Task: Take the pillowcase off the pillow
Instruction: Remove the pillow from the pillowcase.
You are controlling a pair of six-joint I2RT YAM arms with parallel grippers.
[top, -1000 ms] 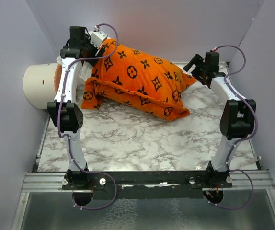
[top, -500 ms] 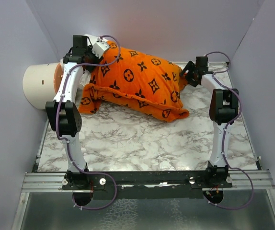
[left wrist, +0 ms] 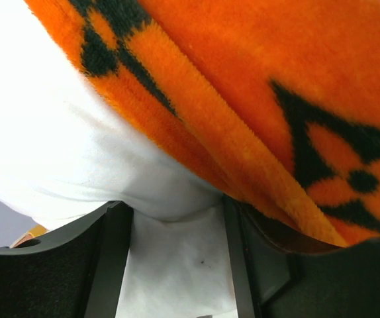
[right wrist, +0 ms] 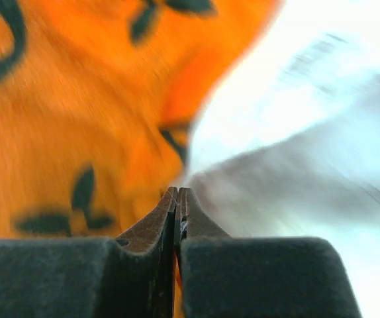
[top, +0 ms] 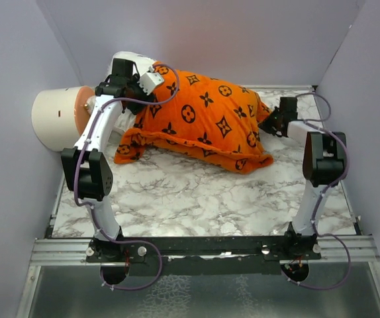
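Marble table [top: 196,199] seen from above, two robot arms bolted at its near edge. Across the far half lies the orange pillowcase [top: 203,119], printed with black flowers and stars and plump with the pillow [left wrist: 57,132] inside. Only its far left end bares white stuffing past the orange hem. A cream cylinder [top: 54,119] lies on its side just left of that end.

The left gripper [left wrist: 173,265] sits at the open end, fingers apart with a bulge of white pillow between them. The right gripper [right wrist: 177,199] is at the case's right corner, jaws pressed together, with a sliver of orange apparently pinched between them.

To strip the case well, the left grip should likely anchor white cloth only, clear of the hem. The right should draw the corner steadily rightward and low along the table, since so thin a pinch could slip.
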